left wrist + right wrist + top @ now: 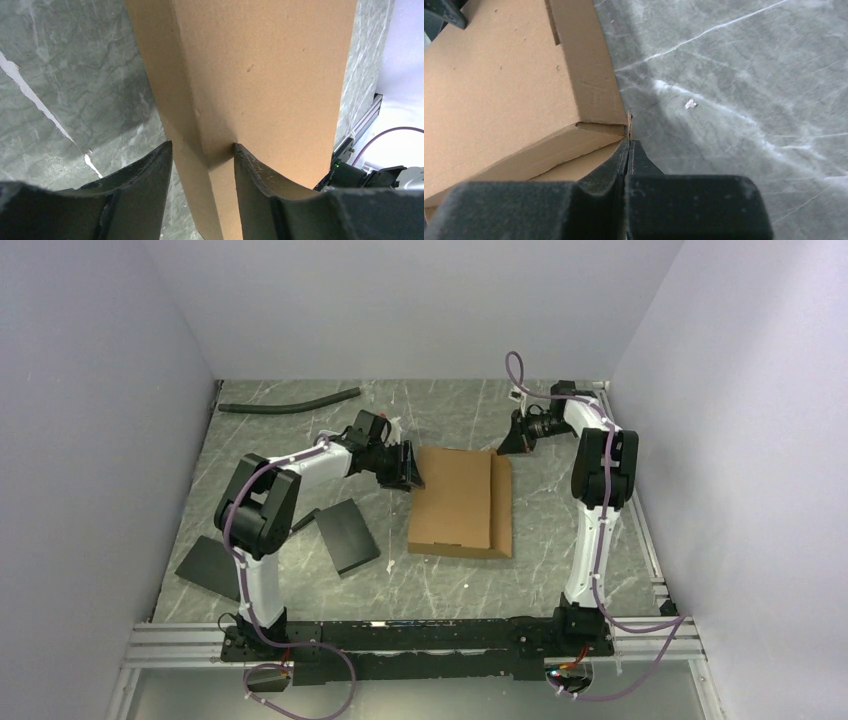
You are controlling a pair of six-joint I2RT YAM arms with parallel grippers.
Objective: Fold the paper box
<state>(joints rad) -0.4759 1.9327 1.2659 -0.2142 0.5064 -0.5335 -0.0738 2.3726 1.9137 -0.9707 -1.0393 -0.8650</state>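
The paper box (460, 502) is a shallow brown cardboard mailer lying flat at the middle of the table, with a lower flap along its right side. My left gripper (408, 468) is at its far left corner. In the left wrist view its jaws (202, 145) straddle the box's edge (265, 75), and both fingertips touch cardboard. My right gripper (508, 443) is at the far right corner. Its fingers (629, 142) are pressed together, tips against the box's corner (499, 85), with a thin edge of cardboard showing between them.
Black flat slabs (347, 535) (208, 565) lie on the table left of the box, near the left arm. A black hose (290, 403) lies at the back left. White walls close in three sides. An aluminium rail (420, 640) runs along the near edge.
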